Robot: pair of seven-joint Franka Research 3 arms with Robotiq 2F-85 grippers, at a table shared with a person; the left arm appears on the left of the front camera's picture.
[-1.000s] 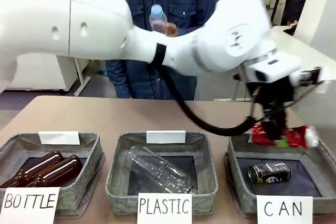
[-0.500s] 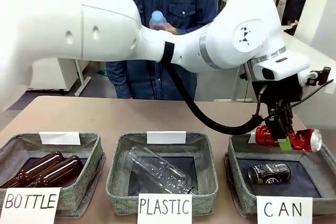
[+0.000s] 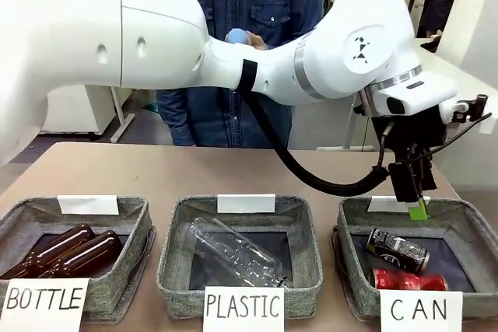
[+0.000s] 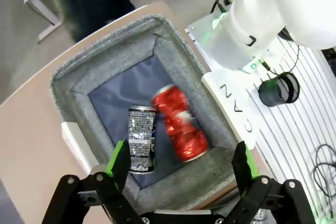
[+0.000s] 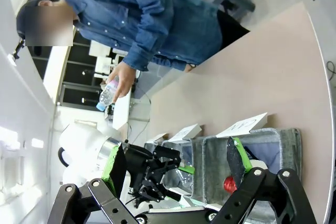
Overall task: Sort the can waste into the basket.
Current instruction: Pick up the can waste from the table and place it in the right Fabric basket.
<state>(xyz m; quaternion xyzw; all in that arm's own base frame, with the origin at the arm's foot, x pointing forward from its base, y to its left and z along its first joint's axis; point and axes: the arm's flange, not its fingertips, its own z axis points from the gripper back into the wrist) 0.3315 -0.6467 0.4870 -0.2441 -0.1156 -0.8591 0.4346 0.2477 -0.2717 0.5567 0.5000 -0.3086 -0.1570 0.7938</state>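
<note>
The left end effector (image 4: 181,167) was held open and empty above the basket (image 3: 459,215) marked "CAN", where the red can (image 3: 408,279) and black can (image 3: 398,249) were lying.

Both cans (image 3: 398,250) (image 3: 408,279) lie in the rightmost basket (image 3: 354,270), one behind the other.

White rounded arm (image 3: 156,44) with a black cable (image 3: 311,180); black gripper (image 3: 415,192), green-padded fingers (image 3: 419,209); person's denim shirt (image 3: 257,5).
</note>
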